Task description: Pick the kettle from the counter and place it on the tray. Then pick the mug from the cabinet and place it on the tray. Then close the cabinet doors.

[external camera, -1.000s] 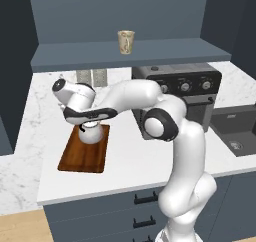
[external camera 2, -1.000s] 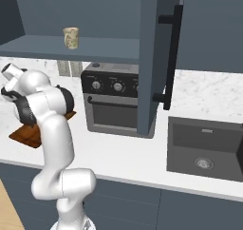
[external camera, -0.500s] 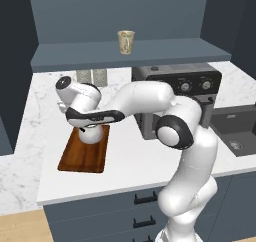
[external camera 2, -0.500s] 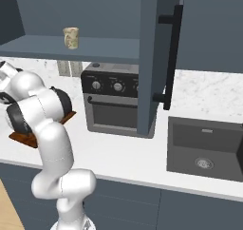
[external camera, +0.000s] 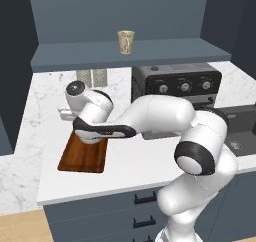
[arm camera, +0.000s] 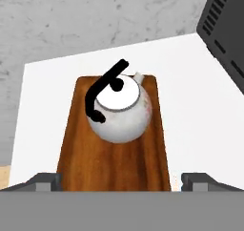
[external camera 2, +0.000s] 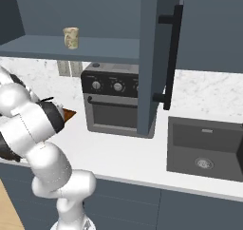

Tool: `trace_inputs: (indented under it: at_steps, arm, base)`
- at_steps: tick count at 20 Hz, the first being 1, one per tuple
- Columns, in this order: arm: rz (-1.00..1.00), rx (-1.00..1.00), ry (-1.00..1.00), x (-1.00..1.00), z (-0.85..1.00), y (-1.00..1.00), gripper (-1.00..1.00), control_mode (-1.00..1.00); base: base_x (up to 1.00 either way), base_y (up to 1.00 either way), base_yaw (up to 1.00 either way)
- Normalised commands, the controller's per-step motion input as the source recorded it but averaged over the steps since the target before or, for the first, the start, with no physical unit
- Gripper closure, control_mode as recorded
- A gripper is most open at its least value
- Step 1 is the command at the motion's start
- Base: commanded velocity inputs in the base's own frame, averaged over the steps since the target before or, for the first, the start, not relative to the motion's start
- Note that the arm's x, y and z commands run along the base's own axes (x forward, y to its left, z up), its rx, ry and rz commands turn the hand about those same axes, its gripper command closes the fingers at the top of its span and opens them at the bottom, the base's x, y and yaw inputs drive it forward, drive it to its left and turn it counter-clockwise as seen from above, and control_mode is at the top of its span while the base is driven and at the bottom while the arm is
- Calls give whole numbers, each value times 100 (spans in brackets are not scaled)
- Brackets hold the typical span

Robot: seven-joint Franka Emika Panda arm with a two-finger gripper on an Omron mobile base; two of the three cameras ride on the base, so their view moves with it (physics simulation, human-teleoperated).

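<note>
Kettle: silvery-white, black arched handle and lid knob; stands upright on the tray, toward its far end, centre of the hand view. Nothing grips it.

Tray: reddish-brown board on the white marble desk, lower left of the left base view; a corner of it peeks out at the left of the right base view.

Gripper: fingertips stand wide apart at the bottom corners of the hand view, empty, above and back from the kettle.

Mug: cream-beige, upright on the cabinet shelf, upper centre of the left base view; upper left in the right base view.

Cabinet door: stands open, edge-on, with a long black bar handle, upper middle of the right base view.

Step in hand, by judgement: reaching for the kettle handle; the mug comes later. The next move calls for lowering to the kettle handle and closing on it without tipping the kettle.

Hidden or unclear: in the left base view the arm covers the kettle and the tray's far end. The mug's handle side is too small to tell. The second door cannot be made out with certainty.
</note>
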Motion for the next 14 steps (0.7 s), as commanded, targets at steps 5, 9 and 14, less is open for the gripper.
trace_inputs:
  at_steps: [5,9,14]
  arm:
    - [24,0,1,-33,46,-29,-100,-100]
    - [31,0,0,-34,52,-34,-100,-100]
    - [32,0,-2,-29,59,-36,-100,-100]
  base:
    - [0,0,0]
    - [0,0,0]
    - [0,0,0]
